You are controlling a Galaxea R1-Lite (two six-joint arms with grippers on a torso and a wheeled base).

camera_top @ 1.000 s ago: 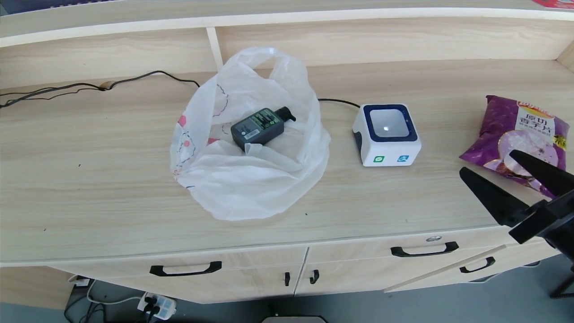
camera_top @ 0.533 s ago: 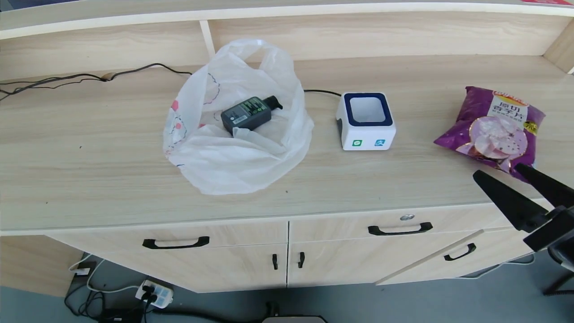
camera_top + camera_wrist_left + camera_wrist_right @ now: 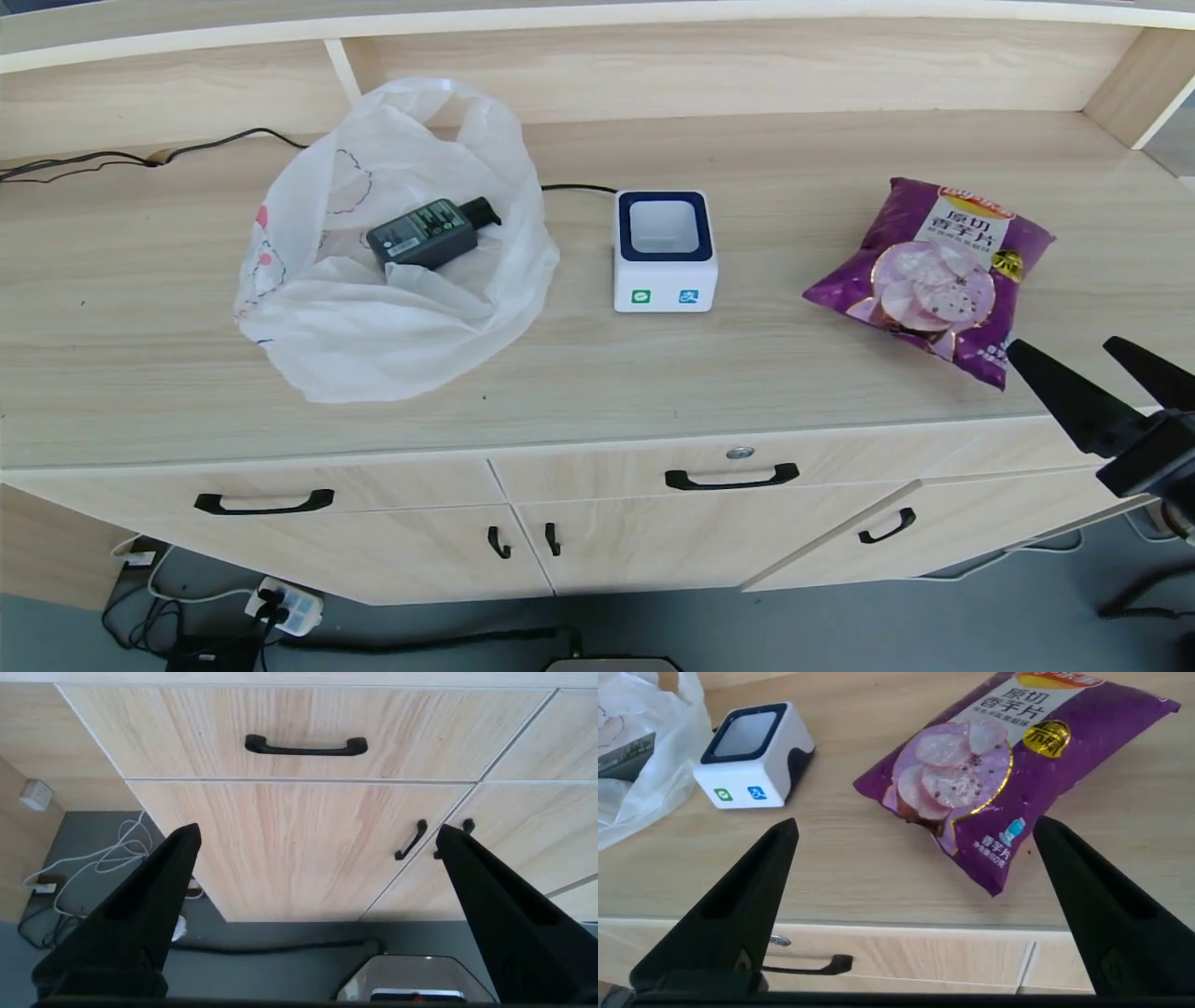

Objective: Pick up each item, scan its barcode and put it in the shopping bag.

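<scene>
A purple chip bag [image 3: 932, 278] [image 3: 1004, 761] lies flat on the right part of the wooden counter. My right gripper [image 3: 1069, 347] [image 3: 915, 835] hangs open just in front of the counter's edge, short of the bag's near corner, holding nothing. A white barcode scanner [image 3: 665, 252] [image 3: 752, 754] stands mid-counter. To its left the white shopping bag [image 3: 373, 308] lies open with a dark pump bottle [image 3: 425, 232] inside. My left gripper [image 3: 318, 840] is open and empty, low in front of the cabinet doors [image 3: 280, 849].
Black cables [image 3: 140, 159] run along the back left of the counter, and the scanner's cord [image 3: 574, 189] leads behind the bag. Drawers with black handles [image 3: 731, 480] sit below the counter edge. A raised back ledge [image 3: 653, 65] borders the counter. Bare wood lies between scanner and chip bag.
The head camera has swung right, shifting the whole scene leftward. My right gripper stays open and now sits nearer the chip bag's near corner.
</scene>
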